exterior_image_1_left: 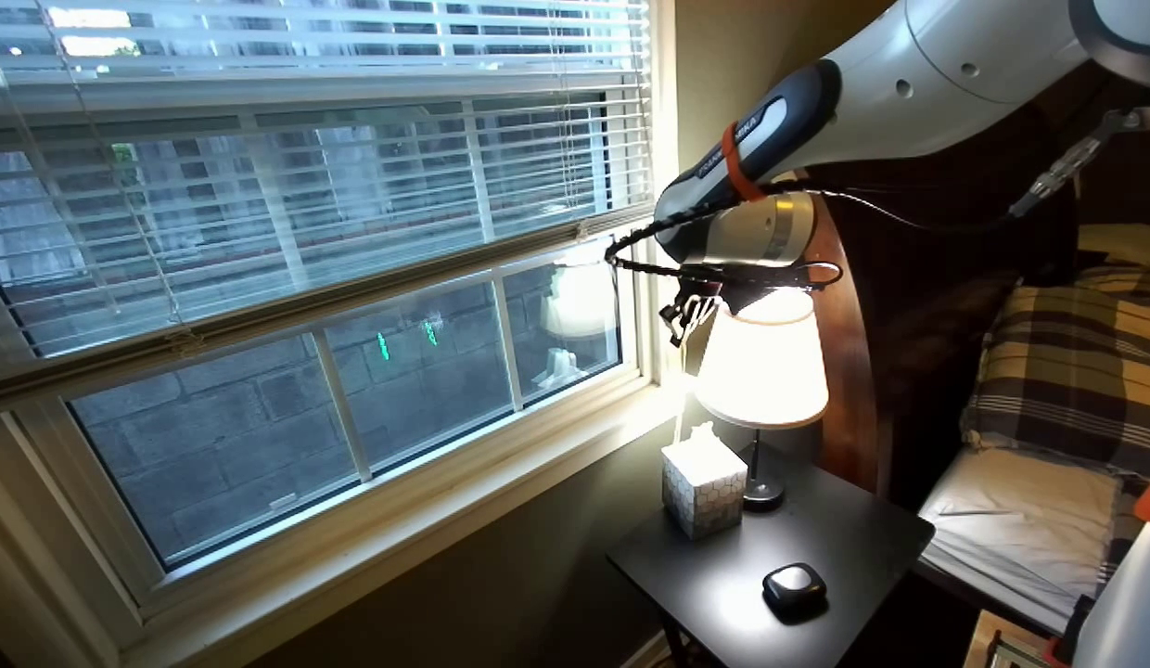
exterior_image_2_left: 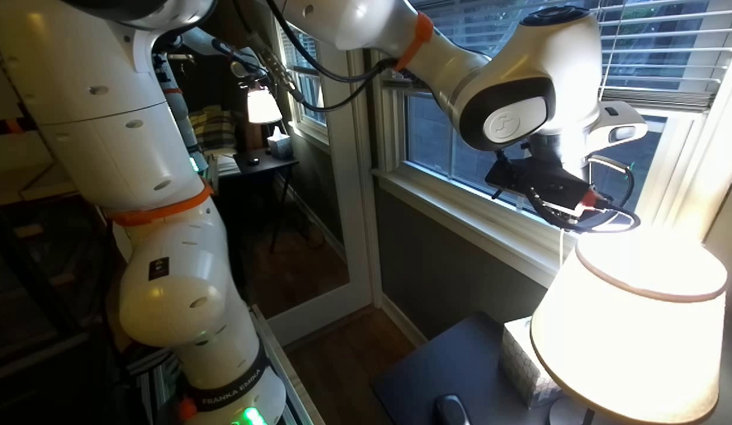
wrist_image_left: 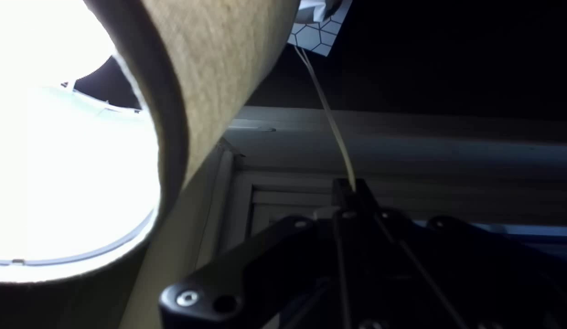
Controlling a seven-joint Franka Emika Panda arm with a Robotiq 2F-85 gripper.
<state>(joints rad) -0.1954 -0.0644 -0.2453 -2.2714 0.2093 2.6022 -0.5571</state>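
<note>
Pale, thin, flexible cord (wrist_image_left: 329, 114) slants through the wrist view into the tips of the black metal gripper (wrist_image_left: 352, 187), whose narrow fingers are together, clamped on it. Beside them bulges the cream lampshade of woven-looking fabric (wrist_image_left: 228, 64), its round, dark-rimmed mouth glaring white inside. At the cord's far end shows the white cube-shaped box with hexagon patterning (wrist_image_left: 321, 35), crumpled white tissue on top.

In an exterior view, the gripper hangs just beside the shade's upper rim; the cord drops toward the box's back corner. The box stands near the window-side edge of the smooth black tabletop (exterior_image_1_left: 876, 547), close to the lamp's slim dark stem (exterior_image_1_left: 755, 459). A rounded, glossy black device (exterior_image_1_left: 794, 586) lies between the tabletop's left and right corners.

In an exterior view, under the glossy white robot arm (exterior_image_2_left: 366, 26), the shade partly covers the box; the fingertips cannot be made out.
</note>
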